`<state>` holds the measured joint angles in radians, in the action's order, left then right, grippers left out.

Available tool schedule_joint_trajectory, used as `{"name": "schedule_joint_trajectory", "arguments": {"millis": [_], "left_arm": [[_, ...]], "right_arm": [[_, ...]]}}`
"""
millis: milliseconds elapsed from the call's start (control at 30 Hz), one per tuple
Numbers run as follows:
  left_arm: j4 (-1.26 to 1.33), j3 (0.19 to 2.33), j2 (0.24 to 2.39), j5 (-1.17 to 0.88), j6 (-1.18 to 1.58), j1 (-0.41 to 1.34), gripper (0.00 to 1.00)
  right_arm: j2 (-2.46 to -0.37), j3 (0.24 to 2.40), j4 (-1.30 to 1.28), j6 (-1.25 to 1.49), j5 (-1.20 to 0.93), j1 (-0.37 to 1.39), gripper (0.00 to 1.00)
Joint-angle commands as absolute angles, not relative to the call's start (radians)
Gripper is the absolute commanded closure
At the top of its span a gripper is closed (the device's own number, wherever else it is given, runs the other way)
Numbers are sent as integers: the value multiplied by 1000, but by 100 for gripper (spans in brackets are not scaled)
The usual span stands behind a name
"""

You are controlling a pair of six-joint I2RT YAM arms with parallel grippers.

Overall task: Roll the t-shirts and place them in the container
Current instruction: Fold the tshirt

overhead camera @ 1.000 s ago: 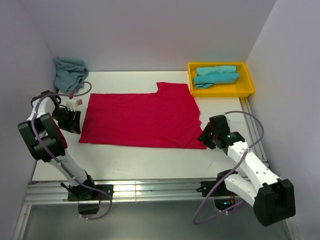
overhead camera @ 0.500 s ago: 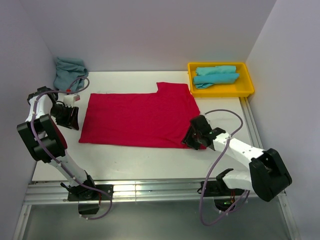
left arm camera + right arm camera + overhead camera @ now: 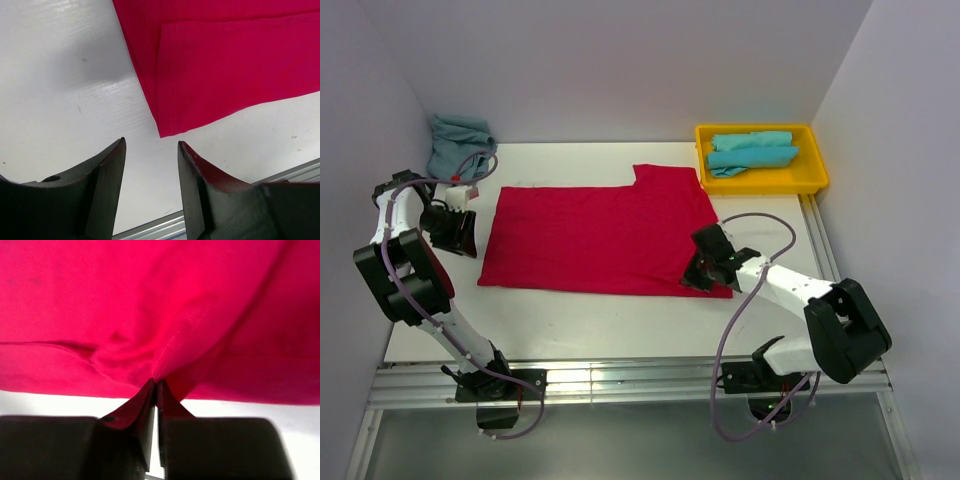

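A bright red t-shirt (image 3: 595, 238) lies folded flat across the middle of the table. My right gripper (image 3: 697, 277) is at its near right corner, shut on a pinch of the red hem (image 3: 165, 362). My left gripper (image 3: 463, 232) stands open just off the shirt's left edge, its fingers (image 3: 107, 170) over bare table, with the red corner (image 3: 167, 131) a little ahead of them. Rolled turquoise t-shirts (image 3: 752, 151) lie in the yellow tray. Another turquoise t-shirt (image 3: 460, 143) is crumpled in the far left corner.
The yellow tray (image 3: 812, 180) sits at the far right against the wall. A metal rail (image 3: 620, 380) runs along the near table edge and another down the right side. Walls close in on three sides.
My right gripper moved left onto the shirt's near right corner and shut on the fabric. The left gripper shifted slightly along the shirt's left edge and stays open.
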<state>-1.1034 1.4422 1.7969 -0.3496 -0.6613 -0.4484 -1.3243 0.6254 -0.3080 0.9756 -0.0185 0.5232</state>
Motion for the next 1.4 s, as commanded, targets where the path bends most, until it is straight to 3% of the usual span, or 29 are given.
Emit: {"name": "schedule_joint_trajectory", "arguments": {"millis": [0,67,467,1367], "left_arm": [[-1123,1482,1766,-387,-657,-451,49],[-1123,1482,1772,-385,-655,-451,50],[-1068,1540,1792,-514,-660,-436,47],[-792,1407,1931,-425,-808,-290,46]], "right_arm": [[-1341,713,-290,971,-2,531,93],[-1365,751,-302,965,-2,531,100],[-1555,988,-377,901,58,529,100],[-1638,997,-227,864,-20,529,100]]}}
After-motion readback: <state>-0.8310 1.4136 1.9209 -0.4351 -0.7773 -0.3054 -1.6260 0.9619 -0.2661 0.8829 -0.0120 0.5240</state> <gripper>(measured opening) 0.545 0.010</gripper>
